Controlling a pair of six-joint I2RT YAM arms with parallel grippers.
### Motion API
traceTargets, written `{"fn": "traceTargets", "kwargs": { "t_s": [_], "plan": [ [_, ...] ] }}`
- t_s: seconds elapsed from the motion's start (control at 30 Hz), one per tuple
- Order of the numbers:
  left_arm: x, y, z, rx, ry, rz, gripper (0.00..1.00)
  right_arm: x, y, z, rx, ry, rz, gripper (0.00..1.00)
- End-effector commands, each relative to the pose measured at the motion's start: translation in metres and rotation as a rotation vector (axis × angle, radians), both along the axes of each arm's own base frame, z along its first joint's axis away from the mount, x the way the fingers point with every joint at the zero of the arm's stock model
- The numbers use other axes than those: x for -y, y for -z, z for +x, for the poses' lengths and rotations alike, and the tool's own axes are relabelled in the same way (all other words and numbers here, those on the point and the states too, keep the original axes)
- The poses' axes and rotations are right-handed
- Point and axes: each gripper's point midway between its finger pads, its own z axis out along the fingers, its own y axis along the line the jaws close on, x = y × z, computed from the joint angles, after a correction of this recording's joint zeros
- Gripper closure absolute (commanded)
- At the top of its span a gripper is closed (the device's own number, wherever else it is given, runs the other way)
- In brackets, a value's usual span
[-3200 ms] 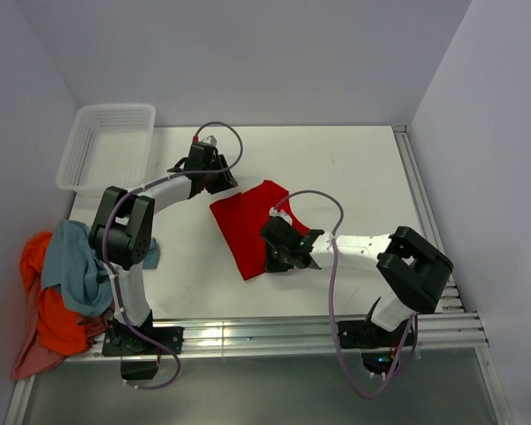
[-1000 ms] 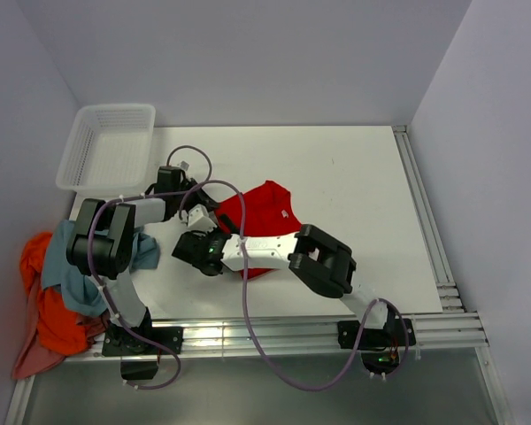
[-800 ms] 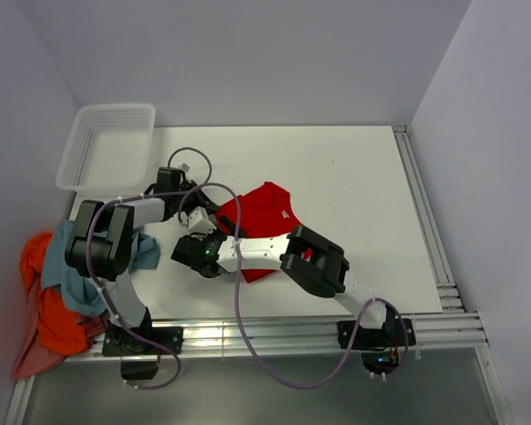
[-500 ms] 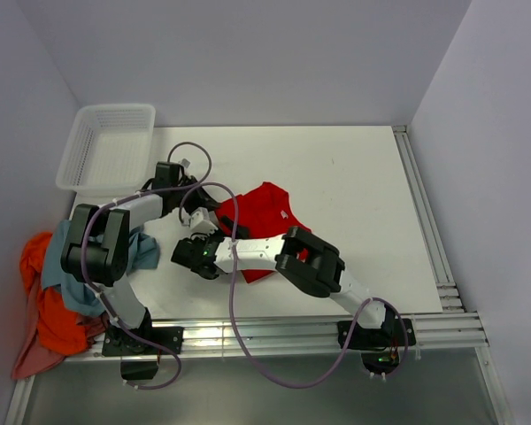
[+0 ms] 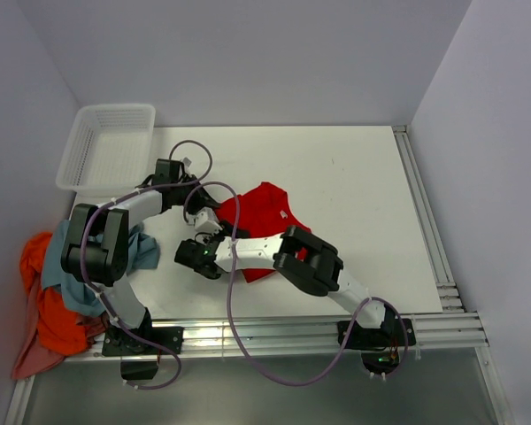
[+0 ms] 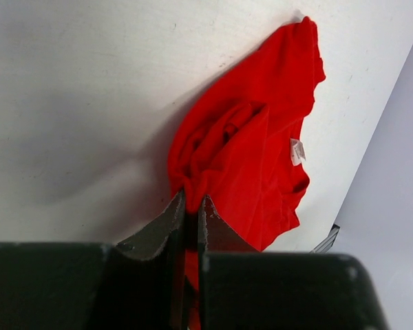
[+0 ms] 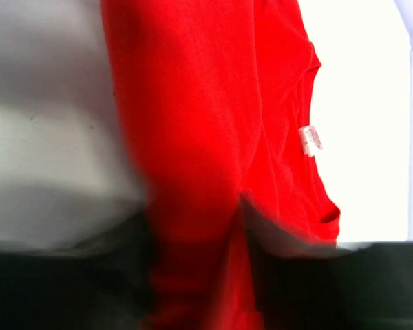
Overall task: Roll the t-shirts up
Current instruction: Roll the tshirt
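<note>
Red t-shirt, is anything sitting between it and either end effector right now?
Nothing visible does. The left end effector is pinched shut on a fold of the red t-shirt. The right end effector has its blurred fingers either side of the same cloth, which lies on the white table.

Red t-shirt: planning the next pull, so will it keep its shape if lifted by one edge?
Probably not: the red t-shirt lies bunched in soft folds, so it should droop. It looks thin and likely light, pinched flat between the left fingers. It would probably drag and wrinkle on the table, not slide whole.
</note>
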Motion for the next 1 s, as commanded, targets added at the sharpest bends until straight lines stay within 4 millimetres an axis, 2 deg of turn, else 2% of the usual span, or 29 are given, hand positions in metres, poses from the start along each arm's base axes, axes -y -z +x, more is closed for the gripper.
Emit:
{"fn": "traceTargets", "kwargs": {
  "t_s": [0.0, 0.07, 0.1, 0.13, 0.23, 0.27, 0.3, 0.33, 0.4, 0.47, 0.5, 0.53, 0.6, 0.63, 0.7, 0.73, 0.8, 0.83, 0.97],
  "plan": [
    [0.003, -0.025, 0.008, 0.072, 0.027, -0.006, 1.00, 0.012, 0.002, 0.008, 0.018, 0.041, -0.004, 0.61],
    [0.002, -0.022, 0.008, 0.065, 0.027, -0.001, 0.99, 0.011, 0.001, 0.009, -0.001, 0.033, 0.012, 0.82],
    [0.001, -0.022, 0.010, 0.072, 0.027, 0.008, 0.99, 0.010, -0.002, 0.010, -0.002, 0.033, 0.027, 1.00],
    [0.000, -0.023, 0.010, 0.074, 0.026, 0.015, 0.93, 0.008, -0.008, 0.009, -0.008, 0.027, 0.056, 1.00],
    [-0.005, -0.024, 0.011, 0.083, 0.013, 0.050, 0.83, 0.000, -0.005, 0.003, -0.120, -0.027, 0.154, 1.00],
    [-0.007, -0.024, 0.011, 0.079, 0.006, 0.061, 0.81, -0.003, -0.020, 0.002, -0.141, -0.053, 0.210, 1.00],
    [-0.009, -0.025, 0.012, 0.086, -0.003, 0.074, 0.79, -0.009, -0.013, -0.002, -0.226, -0.077, 0.269, 1.00],
    [-0.011, -0.028, 0.013, 0.096, -0.011, 0.080, 0.75, -0.008, -0.013, -0.003, -0.256, -0.081, 0.305, 1.00],
    [-0.013, -0.033, 0.015, 0.113, -0.028, 0.087, 0.73, -0.013, -0.019, -0.002, -0.356, -0.118, 0.418, 1.00],
    [-0.014, -0.035, 0.015, 0.119, -0.041, 0.082, 0.69, -0.010, -0.014, -0.005, -0.436, -0.134, 0.474, 1.00],
    [-0.014, -0.038, 0.016, 0.138, -0.051, 0.077, 0.67, -0.011, -0.021, -0.004, -0.460, -0.147, 0.523, 1.00],
    [-0.014, -0.044, 0.016, 0.155, -0.057, 0.070, 0.63, -0.009, -0.015, -0.005, -0.531, -0.160, 0.581, 1.00],
    [-0.016, -0.046, 0.014, 0.166, -0.073, 0.071, 0.60, -0.006, -0.017, -0.005, -0.581, -0.173, 0.654, 1.00],
    [-0.018, -0.054, 0.016, 0.196, -0.083, 0.071, 0.55, -0.005, -0.019, -0.005, -0.632, -0.196, 0.728, 1.00],
    [-0.019, -0.062, 0.015, 0.222, -0.090, 0.072, 0.54, -0.003, -0.020, -0.002, -0.668, -0.216, 0.799, 1.00],
    [-0.019, -0.067, 0.016, 0.241, -0.092, 0.067, 0.53, -0.002, -0.016, -0.009, -0.723, -0.233, 0.832, 1.00],
    [-0.018, -0.070, 0.013, 0.256, -0.083, 0.054, 0.53, 0.004, -0.017, 0.001, -0.742, -0.233, 0.900, 1.00],
    [-0.015, -0.076, 0.014, 0.285, -0.075, 0.042, 0.53, 0.008, -0.013, -0.001, -0.766, -0.232, 0.919, 1.00],
    [-0.003, -0.073, 0.008, 0.307, -0.031, 0.013, 0.53, 0.007, -0.018, -0.006, -0.891, -0.291, 1.115, 1.00]
  ]
}}
